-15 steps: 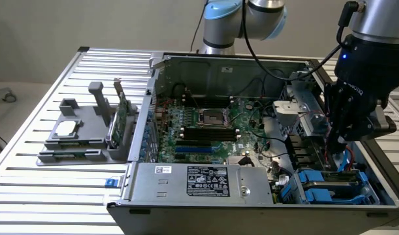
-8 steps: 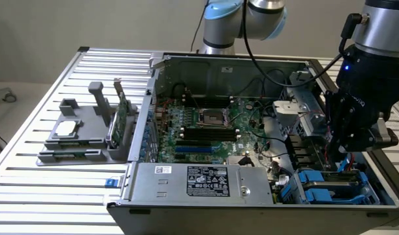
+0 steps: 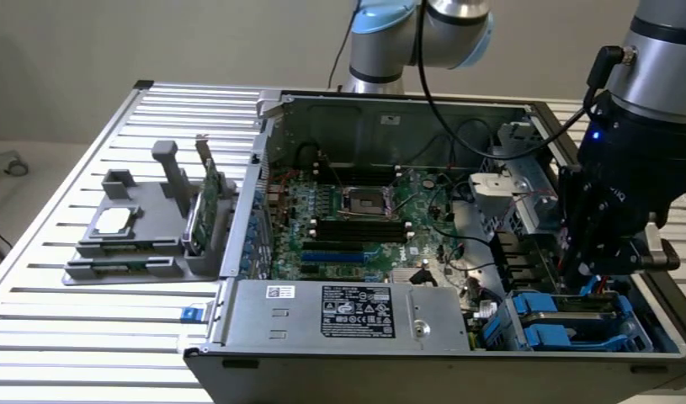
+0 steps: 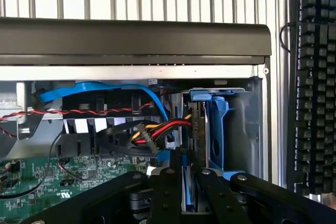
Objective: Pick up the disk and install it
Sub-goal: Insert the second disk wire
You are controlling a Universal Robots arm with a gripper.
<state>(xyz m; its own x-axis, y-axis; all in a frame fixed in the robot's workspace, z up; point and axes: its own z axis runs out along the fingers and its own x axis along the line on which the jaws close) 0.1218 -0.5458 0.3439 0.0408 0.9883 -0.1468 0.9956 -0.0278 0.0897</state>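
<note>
The disk (image 4: pixel 187 188) stands on edge, seemingly inside the drive bay (image 4: pixel 231 129), beside the motherboard (image 3: pixel 354 223).

Black hand (image 4: pixel 188 192), clamped on blue-railed, grey disk (image 4: pixel 188 190). Blue plastic drive bay (image 3: pixel 578 324) with blue carrier (image 4: pixel 218 129). Green motherboard (image 3: pixel 354 223) with black slots. Silver-grey power supply (image 3: pixel 343 311) with black-and-white label. Red, yellow and black wire bundle (image 4: pixel 163 129); blue flat cable (image 4: pixel 105 88); red-and-black twisted pair. Black keyboard (image 4: pixel 315 77). Pale ribbed silver surface (image 3: pixel 84 320). Grey fixture (image 3: pixel 140 227) with green card (image 3: pixel 214 202).
</note>
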